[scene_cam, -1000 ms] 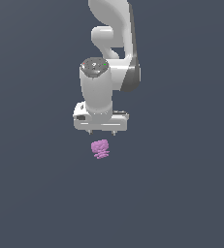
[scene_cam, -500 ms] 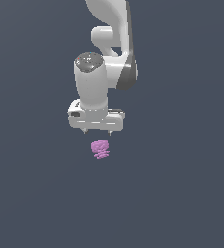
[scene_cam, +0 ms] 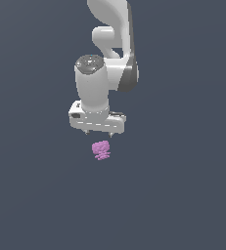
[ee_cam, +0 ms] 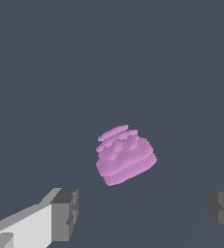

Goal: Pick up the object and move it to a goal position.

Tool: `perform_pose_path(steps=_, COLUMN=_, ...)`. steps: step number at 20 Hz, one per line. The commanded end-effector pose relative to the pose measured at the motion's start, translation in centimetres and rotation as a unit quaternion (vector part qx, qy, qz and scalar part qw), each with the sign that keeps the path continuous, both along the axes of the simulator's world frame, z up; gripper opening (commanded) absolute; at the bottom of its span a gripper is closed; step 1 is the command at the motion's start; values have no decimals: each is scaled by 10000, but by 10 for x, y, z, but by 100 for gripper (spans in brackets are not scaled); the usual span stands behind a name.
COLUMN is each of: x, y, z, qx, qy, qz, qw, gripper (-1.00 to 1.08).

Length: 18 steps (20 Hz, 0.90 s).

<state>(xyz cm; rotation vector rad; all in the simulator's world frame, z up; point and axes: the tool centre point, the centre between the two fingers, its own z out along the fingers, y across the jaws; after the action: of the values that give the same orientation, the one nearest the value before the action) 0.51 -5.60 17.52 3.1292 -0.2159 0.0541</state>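
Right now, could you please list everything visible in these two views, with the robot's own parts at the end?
object: one, pink-purple and lumpy, lying on the ground just below the gripper; in the wrist view it sits free between and beyond the two fingers.
ground: one, plain dark grey-blue, filling both views.
arm: one, white with grey joints, coming down from the top of the exterior view.
gripper: one, white with dark grey fingers, spread wide open above the object, not touching it.

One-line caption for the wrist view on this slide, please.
Wrist view: open hand poised over the lumpy pink-purple object, its two fingers spread wider than the object and not touching it.
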Motion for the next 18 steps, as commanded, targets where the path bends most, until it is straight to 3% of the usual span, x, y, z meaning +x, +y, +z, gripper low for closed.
perform_pose_path(steps=1, x=0, y=0, z=-2, qx=11, qy=6, qz=-162, qw=9999, gripper=100)
perform_pose_path(steps=10, x=2, y=1, z=-13, qx=62, qy=38, qz=-1106, qw=9938, gripper=100)
perform_pose_path(steps=18, x=5, y=2, z=-26, qx=103, qy=74, qz=-2195, qw=9755, gripper=100)
